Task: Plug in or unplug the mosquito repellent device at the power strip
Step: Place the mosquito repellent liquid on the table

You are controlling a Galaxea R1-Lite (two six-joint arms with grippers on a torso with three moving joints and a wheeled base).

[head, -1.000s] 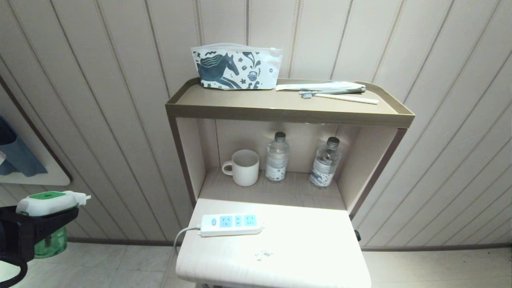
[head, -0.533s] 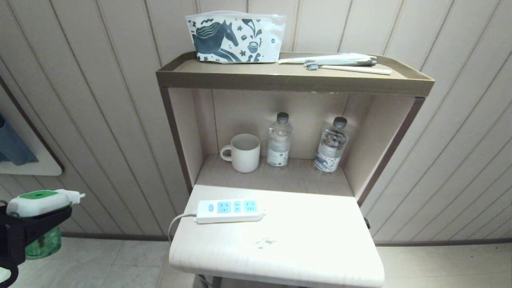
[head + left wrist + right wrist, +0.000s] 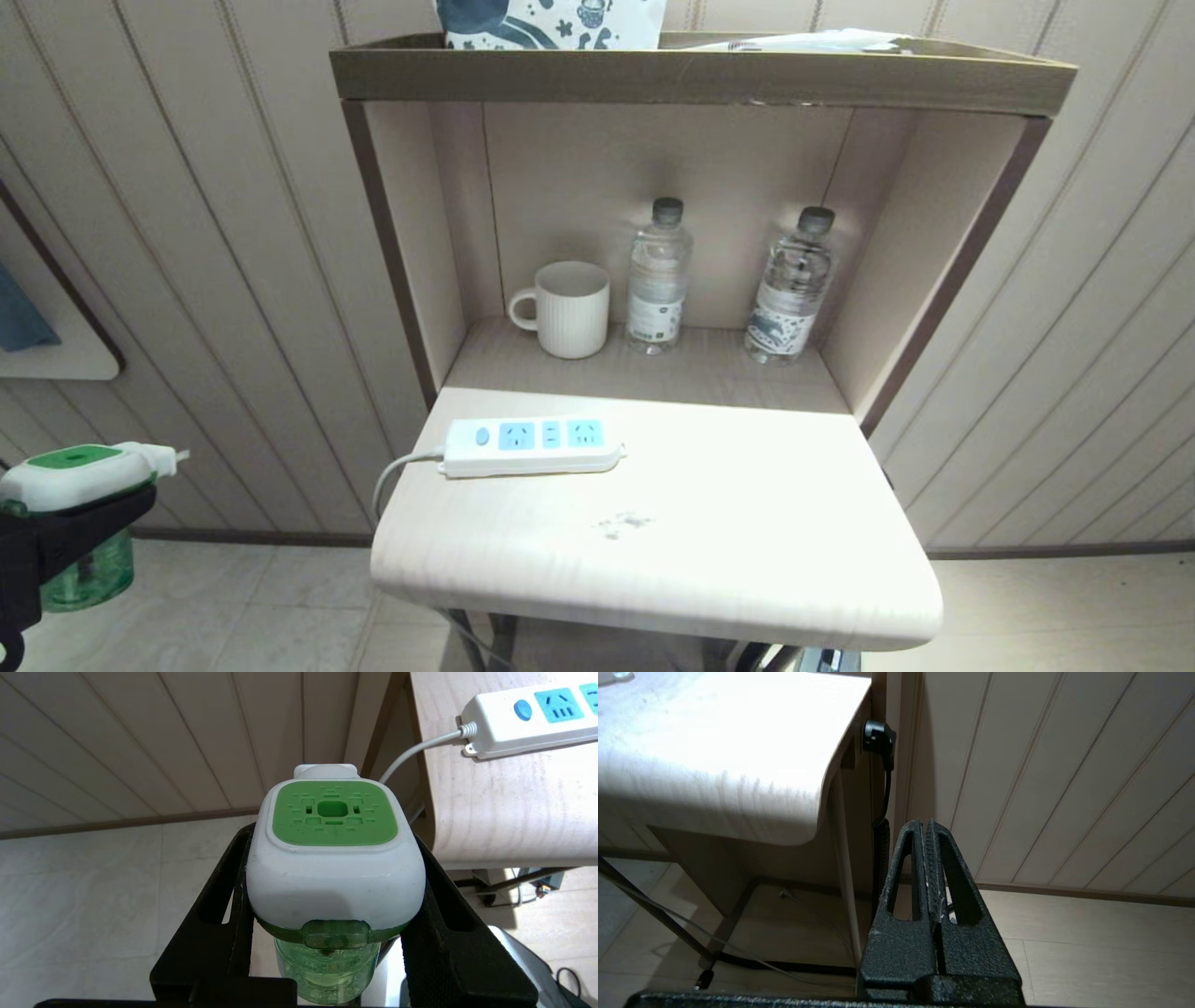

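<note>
Item: mosquito repellent device (image 3: 79, 471), white body with green top plate and translucent green liquid bottle hanging below, clamped between the two black fingers of the left hand (image 3: 51, 541), at the lower left edge of the head view, out over the floor and clear of the bench (image 3: 700, 579). Plug prongs point toward the bench side, lying roughly level. Item: power strip (image 3: 532, 446), white with light blue socket faces and a blue round button, lying flat near the back left of the bench top, long axis running left to right, cable (image 3: 397, 471) trailing off its left end over the bench edge; all sockets show empty. Relation: the strip lies to the right of the held device, well apart from it and somewhat higher in the head view; socket faces look upward, so the prongs would need turning downward before insertion, by judgement. Right hand (image 3: 928, 868): fingers pressed together, holding nothing, parked low beside the bench's right edge; the left is the nearer to the strip's cable end.
</note>
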